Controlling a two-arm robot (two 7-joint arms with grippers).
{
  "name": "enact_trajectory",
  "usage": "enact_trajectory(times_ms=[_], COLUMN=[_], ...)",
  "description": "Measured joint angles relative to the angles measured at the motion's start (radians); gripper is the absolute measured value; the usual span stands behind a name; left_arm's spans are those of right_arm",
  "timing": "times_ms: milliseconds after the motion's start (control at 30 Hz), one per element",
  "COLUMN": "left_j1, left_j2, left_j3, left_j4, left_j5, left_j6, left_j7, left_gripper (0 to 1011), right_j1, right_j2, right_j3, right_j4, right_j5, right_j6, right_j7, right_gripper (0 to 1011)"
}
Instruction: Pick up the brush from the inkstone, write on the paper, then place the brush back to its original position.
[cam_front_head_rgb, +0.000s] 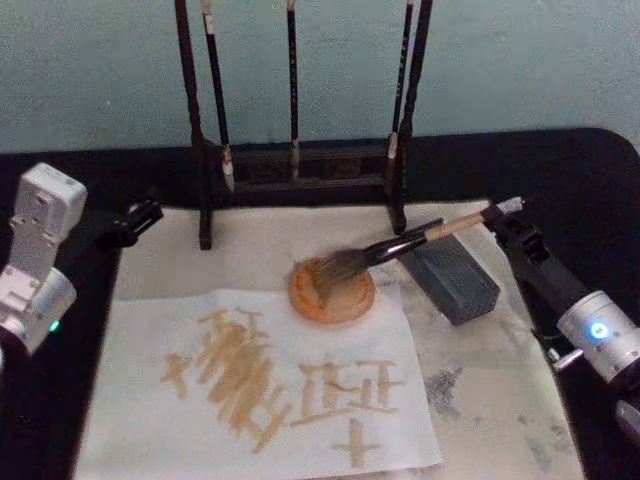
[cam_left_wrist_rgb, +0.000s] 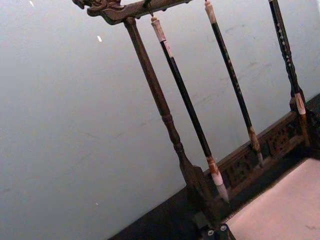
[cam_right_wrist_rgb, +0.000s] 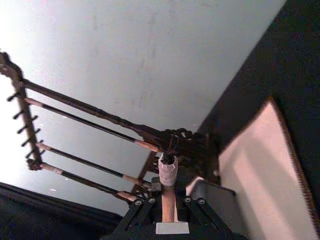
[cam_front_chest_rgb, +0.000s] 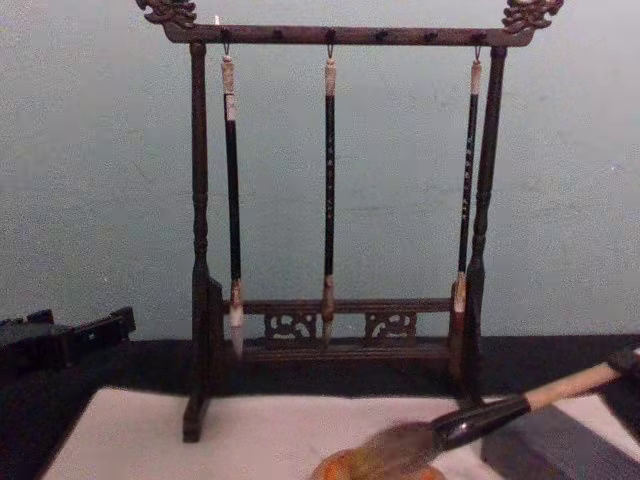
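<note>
The paper (cam_front_head_rgb: 140, 340) is marked with strokes; the brush (cam_front_head_rgb: 400, 245) is laid bristles-down on the inkstone (cam_front_head_rgb: 345, 315), its handle clasped by the right hand (cam_front_head_rgb: 497, 212) (still to be lifted); the left hand (cam_front_head_rgb: 143, 214) is parked beside the paper's left edge.

So the right arm (cam_front_head_rgb: 560, 290) comes in from the lower right and stretches forward and inward, wrist angled low. The right gripper (cam_front_head_rgb: 503, 214) is at its far end, fingers (cam_right_wrist_rgb: 137, 212) clamped on either side of the brush (cam_front_head_rgb: 400, 245) handle near the end cap. The left arm (cam_front_head_rgb: 40, 250) just sits out on the left side, idle, forearm raised. The left gripper (cam_front_head_rgb: 143, 214) points inward with its fingertips apart, holding nothing.
</note>
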Motion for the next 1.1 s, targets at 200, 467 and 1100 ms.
enact_trajectory(times_ms=[200,467,1100], left_j1=[0.0,0.0,0.0], left_j2=[0.0,0.0,0.0], left_j3=[0.0,0.0,0.0], left_j4=[0.0,0.0,0.0], left_j5=[0.0,0.0,0.0], left_j6=[0.0,0.0,0.0], left_j7=[0.0,0.0,0.0], left_gripper=[1002,1002,1002], right_j1=[-0.012,-0.031,-0.102], right_j2=[0.007,0.027,0.192], right_j3=[0.006,0.018,-0.084], right_j4=[-0.024,-0.059,-0.351], right_j5=[0.045,0.104,-0.065], right_j6=[-0.004,0.004,-0.076], right_j7=[0.018,0.042,-0.016], right_gripper=[156,156,156])
